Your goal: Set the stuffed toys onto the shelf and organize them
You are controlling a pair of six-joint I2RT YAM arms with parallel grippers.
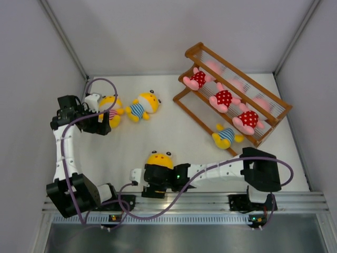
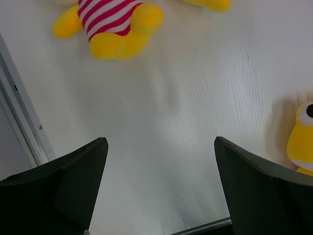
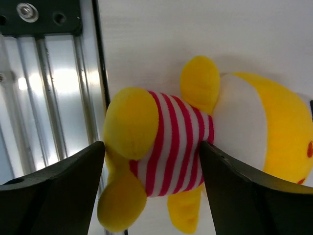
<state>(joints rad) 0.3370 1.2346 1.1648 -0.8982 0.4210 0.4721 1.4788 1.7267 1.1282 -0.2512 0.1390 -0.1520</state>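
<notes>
A yellow toy in a pink-striped shirt point(image 3: 171, 147) lies at the table's near edge, and only its head point(image 1: 160, 158) shows in the top view. My right gripper point(image 3: 151, 147) is open with one finger on each side of its body; the right finger touches the shirt. My left gripper point(image 2: 160, 142) is open and empty over bare table, just short of another pink-striped yellow toy point(image 2: 112, 19), which lies at the left in the top view point(image 1: 111, 110). A blue-striped yellow toy point(image 1: 143, 105) lies beside it. The brown shelf point(image 1: 196, 50) holds three pink toys point(image 1: 224, 98) and a blue-striped yellow one point(image 1: 226, 136).
A metal rail point(image 3: 54, 98) runs along the near table edge right beside the straddled toy. Grey walls close in the table on the left, back and right. A yellow toy's head point(image 2: 303, 137) shows at the right edge of the left wrist view.
</notes>
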